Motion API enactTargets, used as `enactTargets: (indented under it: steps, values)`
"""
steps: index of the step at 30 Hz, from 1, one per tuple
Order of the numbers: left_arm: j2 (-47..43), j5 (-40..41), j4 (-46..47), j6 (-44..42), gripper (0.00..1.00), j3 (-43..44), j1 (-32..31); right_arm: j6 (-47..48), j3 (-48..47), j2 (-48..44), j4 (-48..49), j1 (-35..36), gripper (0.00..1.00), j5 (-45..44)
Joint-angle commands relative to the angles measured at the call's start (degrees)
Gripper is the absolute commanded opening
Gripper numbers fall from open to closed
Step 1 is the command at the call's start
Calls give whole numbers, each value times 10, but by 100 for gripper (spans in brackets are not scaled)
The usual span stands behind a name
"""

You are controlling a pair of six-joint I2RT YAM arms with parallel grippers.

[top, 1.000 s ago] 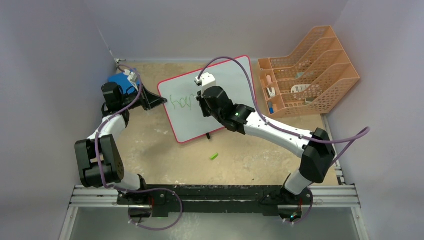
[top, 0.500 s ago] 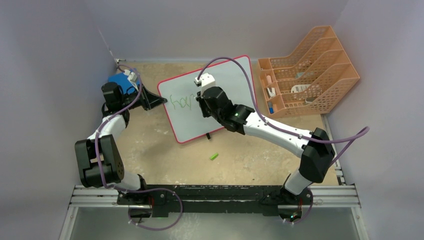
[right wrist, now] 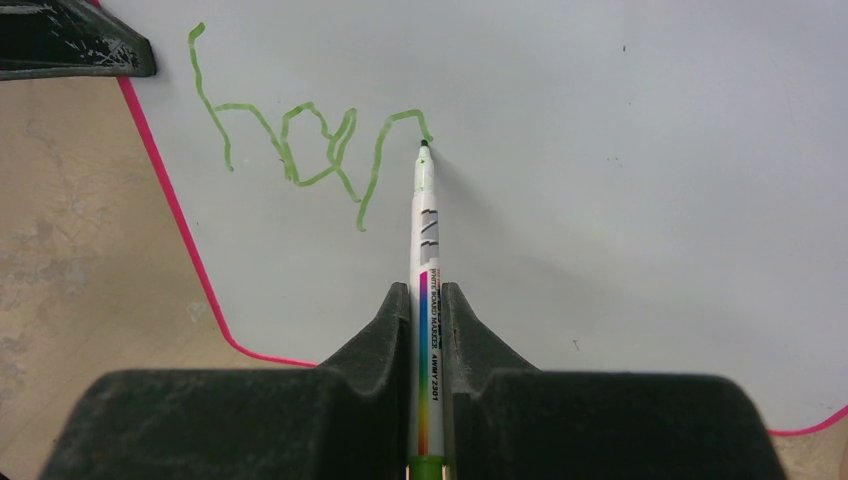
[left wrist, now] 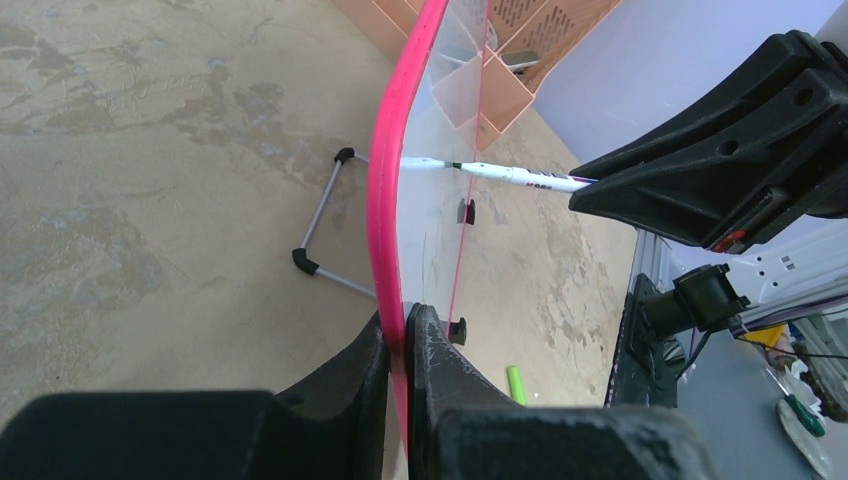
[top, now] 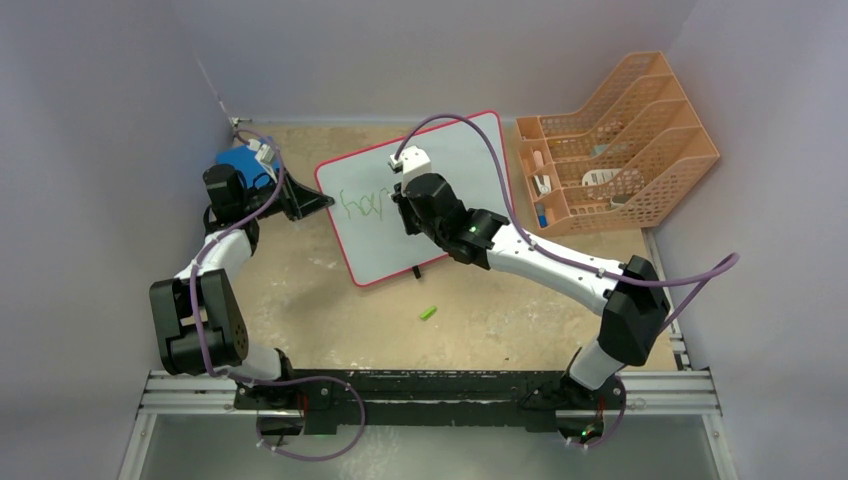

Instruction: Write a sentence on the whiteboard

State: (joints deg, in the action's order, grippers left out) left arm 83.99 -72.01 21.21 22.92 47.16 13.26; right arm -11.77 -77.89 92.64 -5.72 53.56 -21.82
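Our right gripper [right wrist: 427, 300] is clamped on the marker [right wrist: 424, 215], whose tip touches the whiteboard [right wrist: 640, 180] just ahead, at the end of the unfinished sentence [right wrist: 300, 150]. Our left gripper [left wrist: 398, 335] pinches that whiteboard by its edge. Stiff, light and slick, it likely tips if pressed hard.

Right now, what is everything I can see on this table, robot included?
whiteboard: one, white with red rim, propped mid-table
writing: a few letters, green, on the whiteboard's left part
marker: one, white, tip on the whiteboard
small cap-like piece: one, green, on the table in front of the whiteboard
file rack: one, orange, far right
pad: one, blue, far left
left tool: one, black, clamped on the whiteboard's edge
right tool: one, black, gripping the marker
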Motion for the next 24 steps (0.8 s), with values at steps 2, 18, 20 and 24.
enactTargets:
  steps: [2, 18, 20, 24]
  values:
    - [-11, 0, -6, -28, 0, 12, -12, -7, -19, -5, 6, -4, 0, -21]
    - [-10, 0, -6, -27, 0, 12, -12, -15, 15, -19, 19, 5, 0, -13]
    - [-10, 0, -7, -26, 0, 12, -12, -17, 16, -19, 17, 7, 0, -9]
    - [-11, 0, -6, -26, 0, 12, -12, -20, 19, -18, 13, 12, 0, -4]
